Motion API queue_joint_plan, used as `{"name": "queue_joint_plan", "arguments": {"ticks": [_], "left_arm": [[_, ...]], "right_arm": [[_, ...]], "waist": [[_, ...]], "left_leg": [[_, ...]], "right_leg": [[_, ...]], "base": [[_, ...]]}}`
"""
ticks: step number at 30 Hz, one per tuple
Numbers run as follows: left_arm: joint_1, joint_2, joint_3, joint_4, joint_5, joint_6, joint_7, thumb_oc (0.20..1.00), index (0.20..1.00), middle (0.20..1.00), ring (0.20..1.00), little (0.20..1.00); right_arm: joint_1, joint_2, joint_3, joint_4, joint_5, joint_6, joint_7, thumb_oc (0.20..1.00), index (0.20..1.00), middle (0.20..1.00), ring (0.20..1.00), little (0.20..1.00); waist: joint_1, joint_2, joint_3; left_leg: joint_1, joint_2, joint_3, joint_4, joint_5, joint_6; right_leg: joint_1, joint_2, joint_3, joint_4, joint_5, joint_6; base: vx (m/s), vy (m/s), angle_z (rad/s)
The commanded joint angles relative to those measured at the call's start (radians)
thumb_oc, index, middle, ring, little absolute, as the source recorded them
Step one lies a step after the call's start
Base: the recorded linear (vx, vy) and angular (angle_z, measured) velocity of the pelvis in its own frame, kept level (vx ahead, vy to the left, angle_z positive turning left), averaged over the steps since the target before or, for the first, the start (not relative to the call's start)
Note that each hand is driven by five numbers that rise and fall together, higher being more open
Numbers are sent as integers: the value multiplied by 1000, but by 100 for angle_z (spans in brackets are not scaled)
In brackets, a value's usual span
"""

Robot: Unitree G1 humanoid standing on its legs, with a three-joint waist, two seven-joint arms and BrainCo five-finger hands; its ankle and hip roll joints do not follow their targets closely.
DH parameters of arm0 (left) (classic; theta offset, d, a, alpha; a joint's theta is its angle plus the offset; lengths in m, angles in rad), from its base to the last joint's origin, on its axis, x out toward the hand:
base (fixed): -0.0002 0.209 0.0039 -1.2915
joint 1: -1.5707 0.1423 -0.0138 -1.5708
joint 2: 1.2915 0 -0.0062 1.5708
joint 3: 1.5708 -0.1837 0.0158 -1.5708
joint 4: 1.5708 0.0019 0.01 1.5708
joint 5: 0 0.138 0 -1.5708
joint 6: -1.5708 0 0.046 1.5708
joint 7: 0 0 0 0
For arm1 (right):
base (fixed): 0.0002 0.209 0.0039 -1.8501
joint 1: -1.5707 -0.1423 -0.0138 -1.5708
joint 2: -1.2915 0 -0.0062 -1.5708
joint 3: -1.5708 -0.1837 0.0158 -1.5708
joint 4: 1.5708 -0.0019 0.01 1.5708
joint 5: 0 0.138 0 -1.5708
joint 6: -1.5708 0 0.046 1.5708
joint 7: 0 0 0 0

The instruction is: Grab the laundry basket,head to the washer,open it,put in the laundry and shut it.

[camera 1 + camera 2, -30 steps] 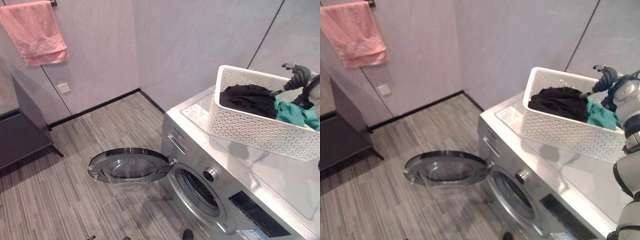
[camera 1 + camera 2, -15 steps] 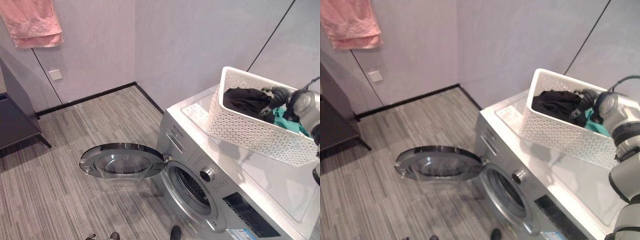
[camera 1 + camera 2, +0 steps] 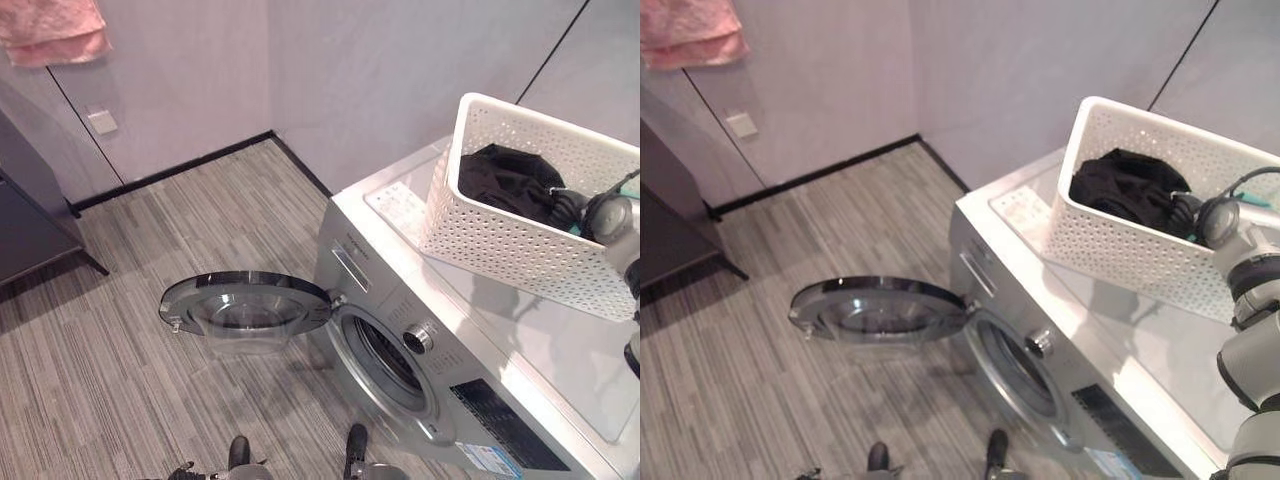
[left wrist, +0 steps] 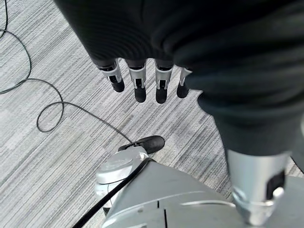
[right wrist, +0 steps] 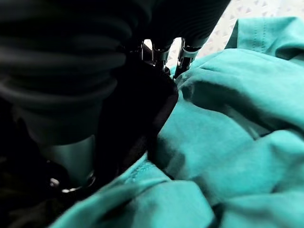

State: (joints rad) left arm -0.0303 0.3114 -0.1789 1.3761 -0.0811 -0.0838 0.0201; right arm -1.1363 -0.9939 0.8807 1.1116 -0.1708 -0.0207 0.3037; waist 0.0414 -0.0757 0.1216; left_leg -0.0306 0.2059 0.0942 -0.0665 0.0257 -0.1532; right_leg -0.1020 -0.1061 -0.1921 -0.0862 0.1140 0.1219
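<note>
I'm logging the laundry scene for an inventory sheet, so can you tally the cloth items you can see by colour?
Black garment in the white perforated plastic laundry basket: 1
Teal garment in the same basket, under the robot's right hand: 1
Pink towel hanging on the grey wall: 1
Total: 3 cloth items
</note>
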Motion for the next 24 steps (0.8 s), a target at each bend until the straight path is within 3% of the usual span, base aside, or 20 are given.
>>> {"name": "queue_joint_plan", "arguments": {"ticks": [1,3,4,5,16,24], "left_arm": [[-53,38,-43,1,-27,-5,7,1000,1000,1000,1000,1000],[-57,38,-46,-3,-28,-7,12,1000,1000,1000,1000,1000],[-61,34,-48,-10,-32,-10,16,1000,1000,1000,1000,1000],[-61,30,-49,-10,-32,-11,16,1000,1000,1000,1000,1000],[-58,16,-55,24,-10,-5,28,1000,1000,1000,1000,1000],[-36,18,-55,67,39,-2,20,1000,1000,1000,1000,1000]], "right_arm": [[-68,32,88,12,18,13,-5,1000,1000,1000,1000,1000],[-67,32,107,-50,25,11,1,1000,1000,1000,1000,1000],[-62,37,115,-87,40,7,7,504,504,504,504,504],[-63,35,117,-100,44,9,3,200,200,200,200,200],[-102,45,43,-69,98,7,-69,200,200,200,200,200],[-190,-99,-40,-158,291,-14,-121,200,200,200,200,200]], "waist": [[19,-60,57],[17,-63,65],[16,-64,70],[15,-65,71],[-5,-62,36],[-31,-69,-39]], "left_leg": [[-27,56,-13,-21,62,-22],[-32,57,-11,-21,62,-22],[-35,57,-8,-21,61,-22],[-36,57,-6,-21,61,-22],[4,43,8,-21,36,-15],[63,30,18,-21,4,-12]], "right_leg": [[-8,-67,21,68,-61,42],[-14,-68,22,66,-58,44],[-20,-69,27,64,-54,44],[-21,-70,27,61,-53,44],[17,-76,35,46,-57,46],[74,-86,35,47,-70,53]], "base": [[-15,3,-5],[-17,3,-6],[-24,8,-5],[-16,10,-7],[11,10,-2],[47,11,1]]}}
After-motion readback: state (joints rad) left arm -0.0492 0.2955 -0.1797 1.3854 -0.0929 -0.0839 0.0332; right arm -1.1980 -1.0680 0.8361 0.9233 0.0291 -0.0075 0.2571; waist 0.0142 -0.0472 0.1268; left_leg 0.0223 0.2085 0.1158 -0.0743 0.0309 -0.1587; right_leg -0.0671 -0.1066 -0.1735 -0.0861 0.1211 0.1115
